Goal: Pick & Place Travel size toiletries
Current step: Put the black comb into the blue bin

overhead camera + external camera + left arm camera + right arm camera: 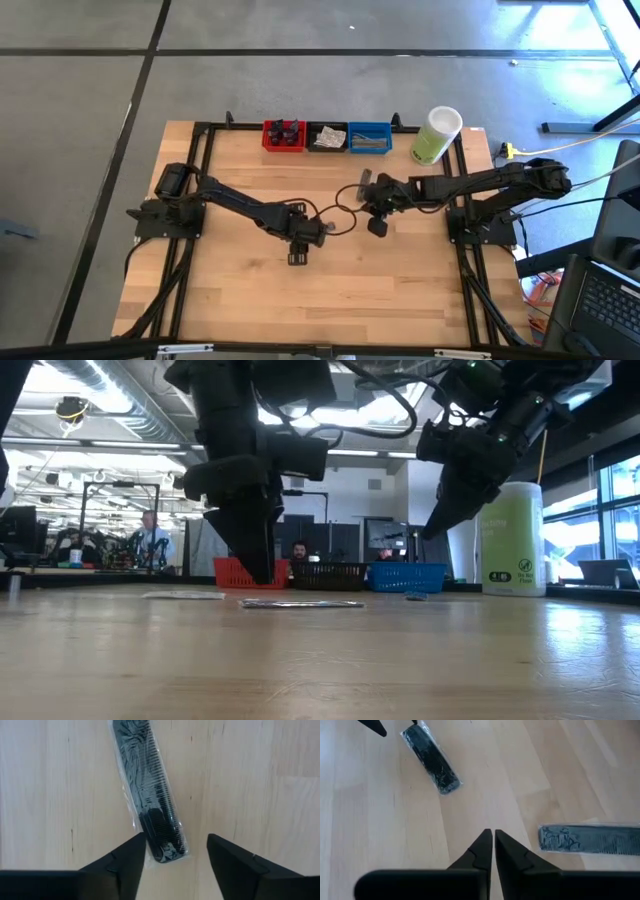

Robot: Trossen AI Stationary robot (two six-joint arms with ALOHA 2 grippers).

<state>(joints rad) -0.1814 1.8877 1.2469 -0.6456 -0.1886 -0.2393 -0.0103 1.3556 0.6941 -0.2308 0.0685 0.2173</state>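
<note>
- Pale wooden tabletop carries a black plastic comb in clear crinkly wrap.
- Left gripper hangs fingers spread, comb's end between them, apparently ready to pinch.
- Right gripper hovers, fingers pressed together, second wrapped black comb just beside them.

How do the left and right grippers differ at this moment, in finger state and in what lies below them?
The left gripper has its fingers spread apart; the right gripper has its fingers pressed together. The left gripper hangs right over one end of a wrapped black comb; the right gripper has bare table between its tips, with another wrapped comb off to one side. Both are empty and point down near mid-table.
</note>
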